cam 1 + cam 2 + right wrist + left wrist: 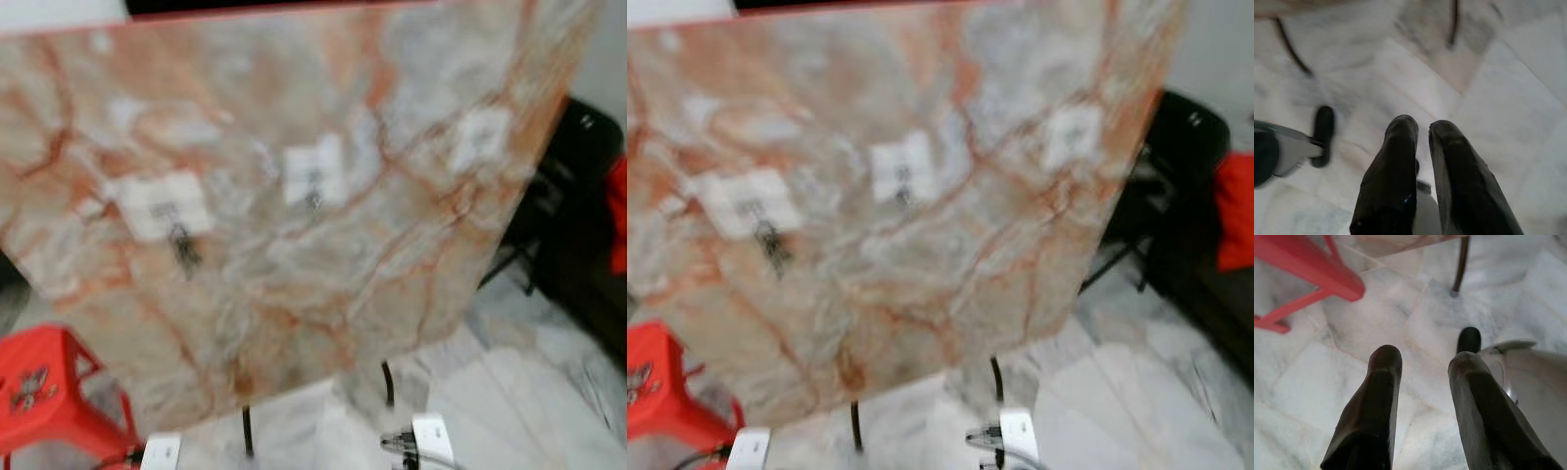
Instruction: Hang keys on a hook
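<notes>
- Left eye view: I am looking down, through motion blur, at a large marble-patterned slab with orange and grey veins (294, 196), tilted in the frame and standing on thin black legs (247, 431). Three white square hook plates are stuck on it in a row: one at my left (162, 204), one in the middle (313, 171), one at my right (480, 135). A dark thing hangs below the left plate (184, 250), and a smaller dark mark sits on the middle one; I cannot tell whether either is a hook or keys. A red plastic stool (49, 392) stands low at my left.
- Right eye view: the same slab and plates, shifted. The plates lie ahead of and above both arms, roughly centred, so I judge neither arm clearly nearer; the right-hand plate favours the right arm.
- Left wrist view: the left gripper (1422, 369) points down at white marble floor (1327, 382), its two black fingers (1381, 396) moderately apart with nothing between them. The stool's red bar crosses one corner.
- Right wrist view: the right gripper (1421, 132) also points at the floor, fingers almost together with a slim gap. A pale rounded object shows behind that gap; I cannot tell whether it is held, or whether it is the keys.
- My judgement: either arm must rise well up and forward to reach the plates.
</notes>
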Robot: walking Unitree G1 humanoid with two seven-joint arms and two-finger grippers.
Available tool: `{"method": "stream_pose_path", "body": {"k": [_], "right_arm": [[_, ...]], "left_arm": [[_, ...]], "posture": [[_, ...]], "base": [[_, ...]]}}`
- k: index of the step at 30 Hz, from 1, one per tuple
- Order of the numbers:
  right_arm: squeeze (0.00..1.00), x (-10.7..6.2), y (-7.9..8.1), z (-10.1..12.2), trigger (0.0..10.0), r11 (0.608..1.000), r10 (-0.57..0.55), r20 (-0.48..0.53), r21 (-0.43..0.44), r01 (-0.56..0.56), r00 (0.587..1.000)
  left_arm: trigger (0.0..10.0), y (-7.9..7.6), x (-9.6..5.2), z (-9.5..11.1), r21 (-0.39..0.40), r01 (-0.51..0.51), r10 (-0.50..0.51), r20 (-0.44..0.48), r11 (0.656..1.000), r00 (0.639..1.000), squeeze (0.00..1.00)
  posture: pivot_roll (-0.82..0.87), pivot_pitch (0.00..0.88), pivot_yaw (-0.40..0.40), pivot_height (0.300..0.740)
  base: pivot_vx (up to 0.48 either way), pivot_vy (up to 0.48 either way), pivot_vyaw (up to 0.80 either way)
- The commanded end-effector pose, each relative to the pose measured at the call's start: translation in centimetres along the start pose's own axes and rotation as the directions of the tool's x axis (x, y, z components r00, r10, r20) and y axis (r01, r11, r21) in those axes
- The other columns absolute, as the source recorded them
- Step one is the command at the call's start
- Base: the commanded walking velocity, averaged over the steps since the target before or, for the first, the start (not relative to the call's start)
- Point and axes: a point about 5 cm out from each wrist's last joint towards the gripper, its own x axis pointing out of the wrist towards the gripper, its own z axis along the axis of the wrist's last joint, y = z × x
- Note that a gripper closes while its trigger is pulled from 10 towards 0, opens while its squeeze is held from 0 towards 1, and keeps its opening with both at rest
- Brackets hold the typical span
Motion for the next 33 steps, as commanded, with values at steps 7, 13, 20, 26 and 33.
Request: {"method": "stream_pose_path", "body": {"k": [7, 13, 20, 26, 33], "right_arm": [[0.0, -0.1, -0.4, -0.4, 10.0, 1.0, -0.01, -0.016, -0.012, 0.01, 1.0], [0.0, -0.1, -0.2, -0.6, 10.0, 0.999, -0.033, -0.018, 0.02, 0.034, 0.999], [0.0, -0.1, -0.1, -0.7, 10.0, 0.999, -0.044, -0.022, 0.029, 0.044, 0.999], [0.0, -0.1, -0.2, -0.6, 10.0, 0.996, -0.072, -0.016, 0.05, 0.073, 0.997], [0.0, -0.1, -0.2, 0.0, 10.0, 0.985, -0.144, 0.035, 0.104, 0.14, 0.989]], "left_arm": [[10.0, -0.6, 0.1, 0.1, 0.004, 0.014, -0.014, 0.007, 1.0, 1.0, 0.0], [10.0, -0.7, 0.1, 0.0, 0.021, 0.026, -0.026, 0.005, 0.999, 1.0, 0.0], [10.0, -0.6, 0.1, 0.1, 0.026, 0.027, -0.027, 0.005, 0.999, 1.0, 0.0], [10.0, -0.7, 0.2, 0.4, 0.009, 0.027, -0.028, 0.014, 1.0, 1.0, 0.0], [10.0, -0.6, 0.3, 1.2, 0.02, 0.029, -0.03, 0.028, 0.999, 0.999, 0.0]], "posture": [[0.01, 0.0, -0.017, 0.74], [0.0, 0.0, -0.002, 0.74], [0.0, 0.0, 0.007, 0.74], [0.0, 0.0, 0.007, 0.74], [-0.02, 0.0, 0.024, 0.74]], "base": [[0.0, 0.0, 0.8], [0.0, 0.0, 0.27], [0.0, 0.0, 0.0], [0.0, 0.0, 0.0], [0.0, 0.0, 0.0]]}}
